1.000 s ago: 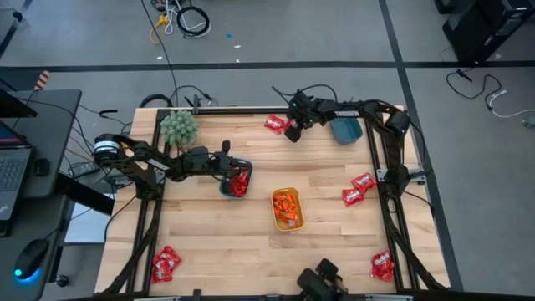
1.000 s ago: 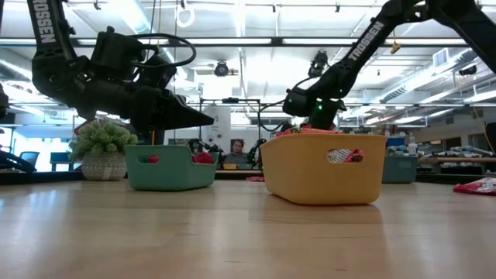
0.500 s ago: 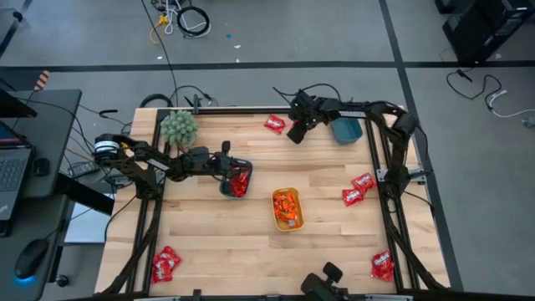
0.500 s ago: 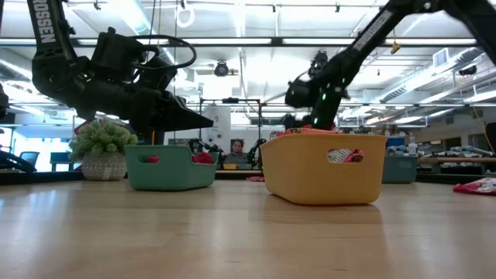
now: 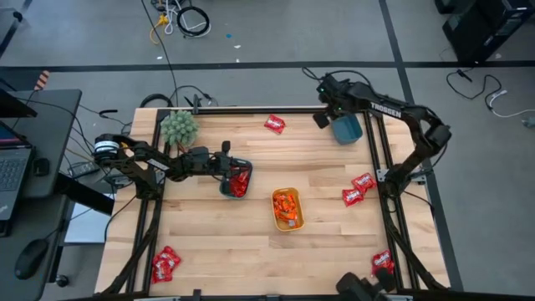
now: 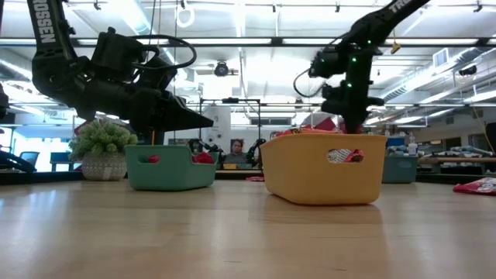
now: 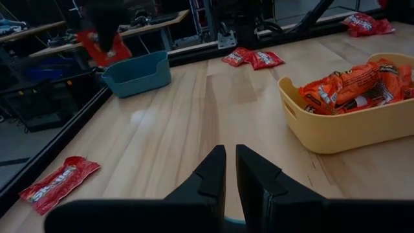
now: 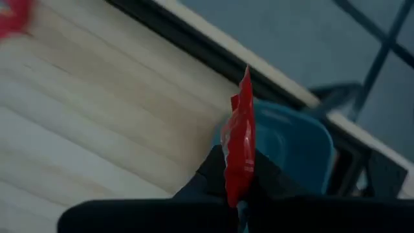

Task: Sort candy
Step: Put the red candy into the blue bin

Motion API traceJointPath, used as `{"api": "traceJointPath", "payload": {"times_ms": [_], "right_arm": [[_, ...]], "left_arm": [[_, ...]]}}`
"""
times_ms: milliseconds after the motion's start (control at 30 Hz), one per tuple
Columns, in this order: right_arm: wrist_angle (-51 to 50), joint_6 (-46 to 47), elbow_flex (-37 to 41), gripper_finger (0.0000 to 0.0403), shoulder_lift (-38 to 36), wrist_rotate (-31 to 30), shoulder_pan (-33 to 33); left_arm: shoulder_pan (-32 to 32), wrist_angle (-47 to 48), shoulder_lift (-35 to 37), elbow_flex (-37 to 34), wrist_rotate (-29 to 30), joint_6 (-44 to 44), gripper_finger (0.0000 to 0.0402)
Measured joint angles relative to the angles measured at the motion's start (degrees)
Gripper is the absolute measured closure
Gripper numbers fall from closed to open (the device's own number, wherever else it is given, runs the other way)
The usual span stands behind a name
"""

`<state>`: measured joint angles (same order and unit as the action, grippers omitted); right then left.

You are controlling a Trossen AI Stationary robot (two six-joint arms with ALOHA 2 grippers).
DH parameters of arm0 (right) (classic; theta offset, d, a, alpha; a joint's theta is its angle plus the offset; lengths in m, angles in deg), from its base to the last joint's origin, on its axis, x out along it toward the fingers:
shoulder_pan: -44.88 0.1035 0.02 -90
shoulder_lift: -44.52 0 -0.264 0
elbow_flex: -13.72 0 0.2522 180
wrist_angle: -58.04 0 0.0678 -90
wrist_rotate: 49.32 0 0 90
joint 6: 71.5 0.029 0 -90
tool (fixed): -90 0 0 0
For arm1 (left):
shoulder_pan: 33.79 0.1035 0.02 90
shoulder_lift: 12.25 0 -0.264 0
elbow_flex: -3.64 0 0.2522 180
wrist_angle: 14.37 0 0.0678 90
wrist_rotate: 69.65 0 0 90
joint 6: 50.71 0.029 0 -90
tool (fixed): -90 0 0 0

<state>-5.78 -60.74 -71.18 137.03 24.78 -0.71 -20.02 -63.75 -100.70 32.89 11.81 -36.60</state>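
Note:
My right gripper hangs at the table's far right, just left of the blue tray, shut on a red candy. One red candy lies on the table near the far edge. My left gripper is shut with nothing between its fingers. It hovers level over the teal tray, which holds red candies. The yellow tray at mid-table holds orange candies. My right gripper pinches the red candy between its two fingers, on the end nearest the wrist. The fingers slant steeply down from above. The candy hangs below them, edge-on in the right wrist view, lifted clear beside the blue tray.
Red candies lie in small heaps at the right edge, the near right corner and the near left corner. A fuzzy green plant stands at the far left. A person sits beyond the table.
My right gripper has risen from the red candies at the far edge and swung toward the table's right edge, to the blue tray, tipping steeply downward. It carries one red candy, now lifted clear; another stays on the table.

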Motion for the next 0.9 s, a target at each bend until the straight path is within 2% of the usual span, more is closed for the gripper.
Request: {"api": "traceJointPath", "payload": {"times_ms": [133, 233, 400, 567, 700, 900], "right_arm": [[-1.0, 0.6, 2.3, 0.0385, 0.2, 0.0, -2.2], [-0.8, 1.7, 5.2, 0.037, 0.2, -0.1, -3.7], [2.7, 1.8, 9.6, 0.0363, 0.2, -0.5, -5.7], [4.2, 1.7, 10.8, 0.0357, 0.2, -0.6, -6.2], [5.0, 1.3, 10.8, 0.0332, 0.2, -1.2, -5.9], [5.6, 0.9, 10.8, 0.0266, 0.2, -1.2, -5.9]], "left_arm": [[0.0, -0.1, 0.0, 0.0, 0.0, -0.6, 0.0364], [0.0, 0.0, 0.0, 0.0, 0.0, -0.9, 0.0364], [0.0, 0.0, 0.0, 0.0, 0.0, -0.9, 0.0364], [0.0, 0.0, 0.0, 0.0, 0.0, -0.9, 0.0364], [0.0, -0.1, 0.0, 0.0, 0.0, -0.9, 0.0364], [0.0, 0.1, 0.0, 0.0, 0.0, -0.9, 0.0364]]}}
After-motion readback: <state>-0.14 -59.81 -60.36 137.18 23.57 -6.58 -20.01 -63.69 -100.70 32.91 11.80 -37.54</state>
